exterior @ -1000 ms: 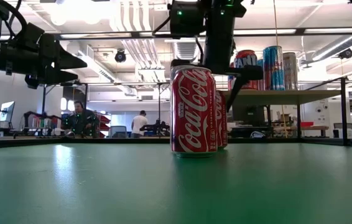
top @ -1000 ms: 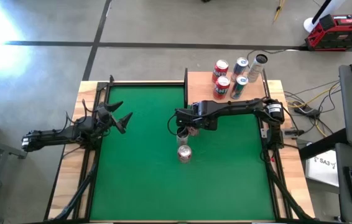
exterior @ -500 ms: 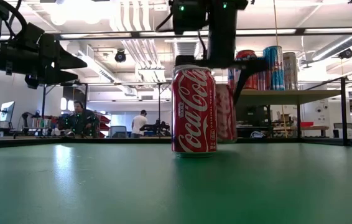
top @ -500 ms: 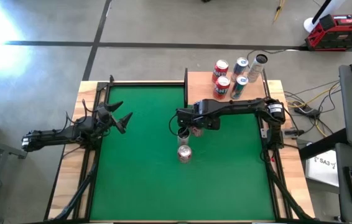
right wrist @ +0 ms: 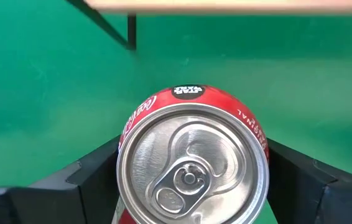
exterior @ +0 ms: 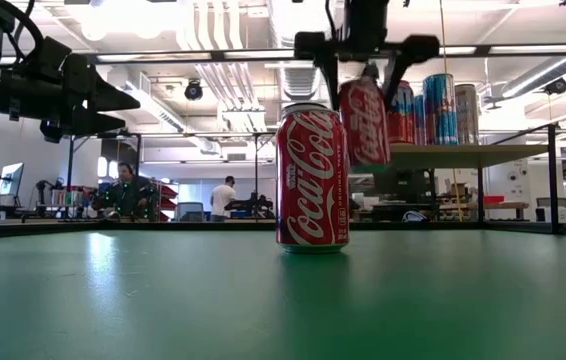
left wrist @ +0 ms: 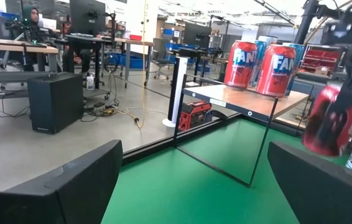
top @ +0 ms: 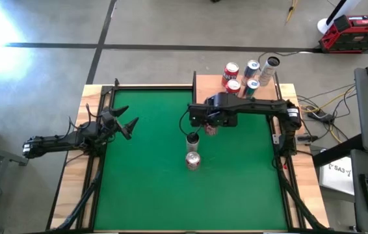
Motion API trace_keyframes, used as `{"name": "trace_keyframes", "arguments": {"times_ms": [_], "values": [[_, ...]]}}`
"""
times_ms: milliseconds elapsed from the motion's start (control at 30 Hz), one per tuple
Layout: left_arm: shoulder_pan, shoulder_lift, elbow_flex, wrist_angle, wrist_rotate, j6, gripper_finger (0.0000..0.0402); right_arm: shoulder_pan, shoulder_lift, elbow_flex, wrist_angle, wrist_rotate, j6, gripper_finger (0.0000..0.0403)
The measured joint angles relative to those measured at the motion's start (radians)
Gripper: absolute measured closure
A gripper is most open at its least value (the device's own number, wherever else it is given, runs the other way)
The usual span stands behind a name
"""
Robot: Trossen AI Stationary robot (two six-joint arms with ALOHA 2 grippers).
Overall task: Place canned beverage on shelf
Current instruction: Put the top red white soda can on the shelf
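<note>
A red Coca-Cola can [exterior: 363, 120] hangs above the green table with my right gripper [exterior: 363, 70] shut on it; the right wrist view looks down on its silver top [right wrist: 191, 162]. Two more cans [top: 193, 138] [top: 193, 160] stand on the table; in the low view the nearer one [exterior: 311, 178] stands in front. The shelf [top: 210, 88], a tan board at the table's far right, carries several cans [top: 234, 84]. My left gripper [top: 129, 125] waits open and level at the table's left edge. My right gripper pinches the can's side wall near its top [exterior: 348, 90] between its two fingers [right wrist: 95, 171], one on each side. The fingers come from above, pointing down. The can hangs below them, nearly upright with a slight tilt, clear of the table.
The shelf's thin dark frame leg [right wrist: 130, 31] stands on the green felt just beyond the held can. Dark rails [top: 99, 162] run along the table's sides. Green felt lies bare on the near half of the table [top: 171, 201].
My right gripper has risen with the red can and gone a little toward the shelf. The can, which stood on the table behind the front can, now hangs clear above it. The other cans have stayed where they were.
</note>
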Motion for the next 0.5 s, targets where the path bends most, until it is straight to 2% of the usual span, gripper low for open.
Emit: {"name": "trace_keyframes", "arguments": {"times_ms": [233,500], "values": [[0.0,0.0,0.0,0.0,0.0,0.0,0.0015,-0.001,-0.001,0.132,-0.089,0.074,0.0,0.0103],[0.0,0.0,0.0,0.0,0.0,0.0,0.0015,-0.036,-0.001,0.196,-0.103,0.135,-0.007,0.0101]]}}
